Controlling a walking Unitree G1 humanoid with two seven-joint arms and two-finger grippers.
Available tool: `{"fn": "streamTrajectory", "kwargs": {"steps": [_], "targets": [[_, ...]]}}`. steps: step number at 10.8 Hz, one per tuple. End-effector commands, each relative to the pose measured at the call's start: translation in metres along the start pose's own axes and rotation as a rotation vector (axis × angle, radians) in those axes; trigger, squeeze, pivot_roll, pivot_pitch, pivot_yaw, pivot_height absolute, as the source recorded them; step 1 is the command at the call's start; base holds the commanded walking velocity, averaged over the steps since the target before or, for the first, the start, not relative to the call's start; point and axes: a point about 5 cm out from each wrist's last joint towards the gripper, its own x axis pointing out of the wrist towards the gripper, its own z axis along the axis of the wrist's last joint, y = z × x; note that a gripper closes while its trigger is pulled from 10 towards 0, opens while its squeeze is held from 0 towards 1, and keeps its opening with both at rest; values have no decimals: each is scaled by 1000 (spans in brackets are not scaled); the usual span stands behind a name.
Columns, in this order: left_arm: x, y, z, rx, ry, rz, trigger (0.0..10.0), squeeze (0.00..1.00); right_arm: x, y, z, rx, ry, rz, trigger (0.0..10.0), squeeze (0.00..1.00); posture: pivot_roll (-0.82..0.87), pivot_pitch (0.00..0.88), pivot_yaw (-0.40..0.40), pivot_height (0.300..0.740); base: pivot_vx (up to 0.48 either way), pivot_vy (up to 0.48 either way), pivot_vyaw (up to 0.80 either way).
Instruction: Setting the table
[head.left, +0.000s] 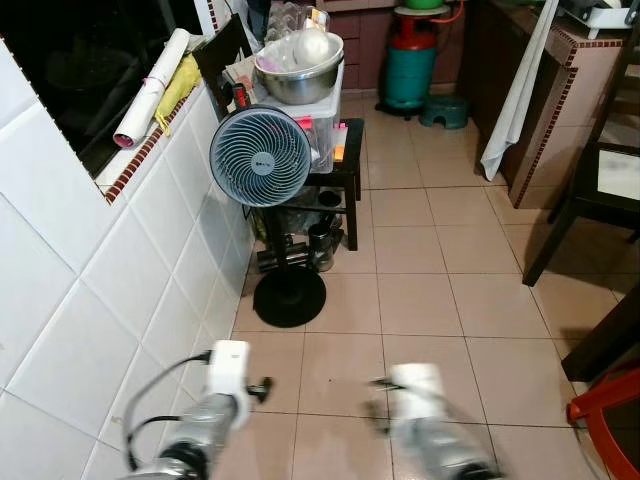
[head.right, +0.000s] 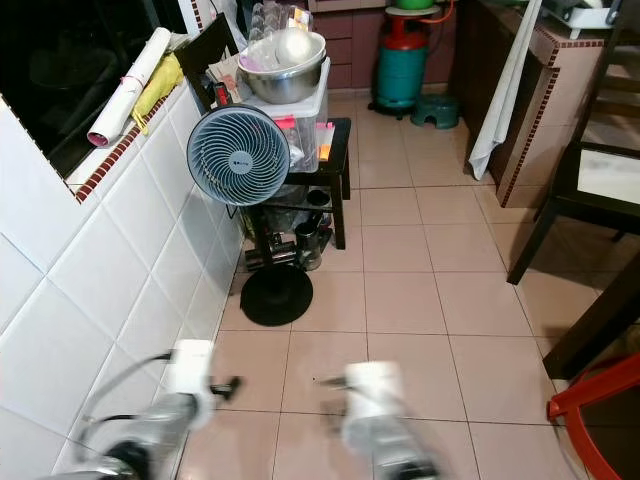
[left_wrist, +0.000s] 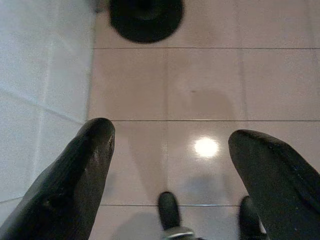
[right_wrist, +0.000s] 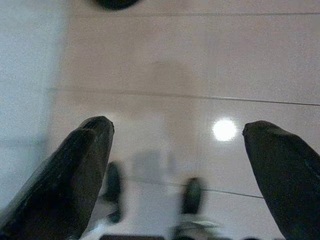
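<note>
No writing could be read: the badge at the hub of the fan (head.left: 262, 157) was too small to make out, and the boxes behind it were blurred.

The fan stood on a round black base (head.left: 290, 296) against the white tiled wall (head.left: 120, 290), which ran down the left edge. A rolled paper (head.left: 150, 88) and a yellow cloth (head.left: 177, 88) lay on the wall's brick-trimmed ledge. Just behind the fan, a black stand (head.left: 345, 165) carried a clear bin with a steel bowl (head.left: 300, 72) on top. A green gas cylinder (head.left: 410, 68) stood well back. A dark chair (head.left: 590, 200) and a red chair (head.left: 605, 410) closed the right side. Between wall and chairs the beige floor (head.left: 420, 300) lay open.

The left gripper (left_wrist: 172, 165) hung over the floor beside the wall, fingers (left_wrist: 75, 185) spread wide, holding nothing. The right gripper (right_wrist: 177, 165) hung likewise over tile, wide open and unladen. No tableware besides the bowl could be made out.
</note>
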Motion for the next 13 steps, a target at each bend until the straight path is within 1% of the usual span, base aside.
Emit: {"fn": "streamTrajectory", "kwargs": {"steps": [1,2,3,4,5,6,7,8,9,10,11,12,13], "targets": [[0,0,0,6,-9,3,10000,0,1,12,3,-33,-17,13,10000,0,-88,0,101,740,0,0,0],[0,2,3,17,-25,6,10000,0,1,9,9,-102,-44,-9,10000,0,-86,0,99,740,0,0,0],[-1,8,9,16,-56,14,10000,0,1,7,19,-88,-83,11,10000,0,-83,0,93,740,0,0,0],[-2,14,27,23,-145,-5,10000,0,1,1,45,-93,-178,44,10000,0,-78,0,85,740,0,0,0],[-5,21,43,38,-232,-55,10000,0,-1,-6,71,-101,-277,45,10000,0,-67,0,69,740,0,0,0],[-7,24,50,81,-270,-79,10000,0,-3,-10,80,-96,-316,45,10000,0,-59,0,61,740,0,0,0],[-15,34,57,223,-361,-107,10000,0,-9,-16,96,-105,-448,48,10000,0,-52,0,53,740,0,0,0],[-23,39,58,234,-449,-119,10000,0,-16,-22,99,-139,-518,70,10000,0,-51,0,50,740,0,0,0],[-34,44,51,269,-509,-94,10000,0,-27,-30,98,-158,-609,88,10000,0,-51,0,51,740,0,0,0],[-43,51,42,185,-531,-53,10000,0,-43,-40,94,-109,-706,82,10000,0,-53,0,58,740,0,0,0],[-51,51,35,164,-561,-34,10000,0,-53,-47,86,-80,-732,51,10000,0,-55,0,65,740,0,0,0],[-60,44,17,75,-545,0,10000,0,-64,-54,64,-55,-725,10,10000,0,-62,0,74,740,0,0,0],[-63,45,13,32,-539,23,10000,0,-69,-56,55,-38,-713,-5,10000,0,-61,0,81,740,0,0,0]]}}
